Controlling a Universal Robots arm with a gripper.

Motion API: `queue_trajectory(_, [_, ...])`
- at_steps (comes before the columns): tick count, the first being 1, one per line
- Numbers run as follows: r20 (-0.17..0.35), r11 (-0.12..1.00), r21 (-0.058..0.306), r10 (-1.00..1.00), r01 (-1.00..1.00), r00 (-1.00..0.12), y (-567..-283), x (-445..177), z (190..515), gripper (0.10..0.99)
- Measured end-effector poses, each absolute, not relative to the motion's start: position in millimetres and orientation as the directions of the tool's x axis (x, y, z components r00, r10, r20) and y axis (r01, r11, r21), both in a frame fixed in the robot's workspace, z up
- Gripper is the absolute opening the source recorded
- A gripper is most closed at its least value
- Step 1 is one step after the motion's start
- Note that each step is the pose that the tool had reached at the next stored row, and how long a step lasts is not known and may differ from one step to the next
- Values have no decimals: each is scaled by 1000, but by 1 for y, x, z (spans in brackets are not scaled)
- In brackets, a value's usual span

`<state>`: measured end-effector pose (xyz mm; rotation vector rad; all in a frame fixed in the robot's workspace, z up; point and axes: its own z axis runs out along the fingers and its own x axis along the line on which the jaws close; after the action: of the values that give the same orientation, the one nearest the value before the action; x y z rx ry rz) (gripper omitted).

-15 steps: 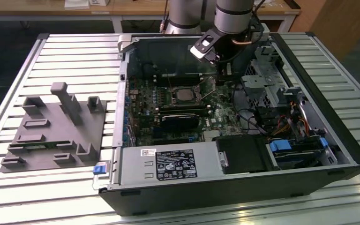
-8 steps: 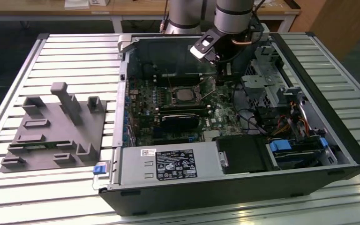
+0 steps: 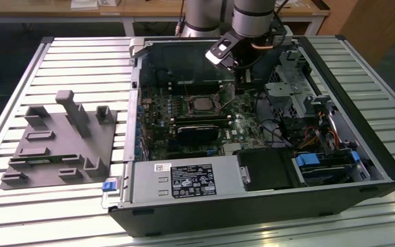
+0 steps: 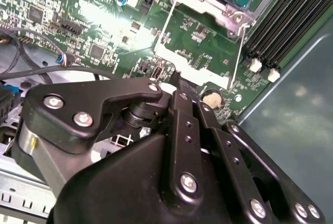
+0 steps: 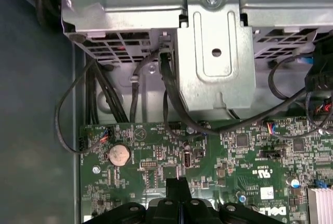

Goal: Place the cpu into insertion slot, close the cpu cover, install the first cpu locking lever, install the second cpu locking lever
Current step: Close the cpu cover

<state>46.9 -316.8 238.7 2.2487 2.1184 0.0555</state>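
Plainly, cpu [image 3: 201, 104]: lies flat in the insertion slot [image 3: 187, 105], dull metal top up, on the green board [image 5: 250, 151] inside the open case [image 3: 252, 211].
handling: I judge it light, thin and stiff. Its smooth lid looks slippery and its underside contacts are easily hurt. Opposite edges are the place to hold it, never the faces.
insertion slot: filled by the chip, with a silver rim around it.
cpu cover [image 4: 210, 6]: a silver frame swung up open from the socket's edge on the gripper's side.
levers [image 4: 165, 23]: one thin wire rod stands up at the socket's side away from the gripper. They are probably springy and best caught near the free end.
gripper [image 5: 178, 185]: jaws together with nothing seen between them, low over the board near the socket.
surroundings: memory modules [image 3: 197, 122] lie next to the socket, a coin cell [image 5: 118, 154] sits near the gripper, and a grey fixture [image 3: 60, 139] stands well apart on the slatted table [image 3: 81, 51].
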Motion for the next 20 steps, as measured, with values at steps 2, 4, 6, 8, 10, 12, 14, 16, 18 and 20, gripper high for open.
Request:
queue_trajectory(2, [-9, -59, 62, 998, 996, 60, -317, 44, 239, 106])
queue_trajectory(4, [-9, -59, 62, 998, 996, 60, -317, 41, 239, 106])
queue_trajectory(6, [-9, -59, 62, 998, 996, 60, -317, 38, 239, 106])
queue_trajectory(8, [-9, -59, 62, 998, 996, 60, -317, 35, 239, 106])
queue_trajectory(10, [-9, -59, 62, 998, 996, 60, -317, 32, 239, 106])
queue_trajectory(12, [-9, -59, 62, 998, 996, 60, -317, 29, 239, 106])
queue_trajectory(14, [-9, -59, 62, 998, 996, 60, -317, 26, 239, 106])
queue_trajectory(16, [-9, -59, 62, 998, 996, 60, -317, 23, 239, 106])
queue_trajectory(18, [-9, -59, 62, 998, 996, 60, -317, 20, 239, 106])
queue_trajectory(20, [-9, -59, 62, 998, 996, 60, -317, 17, 239, 106])
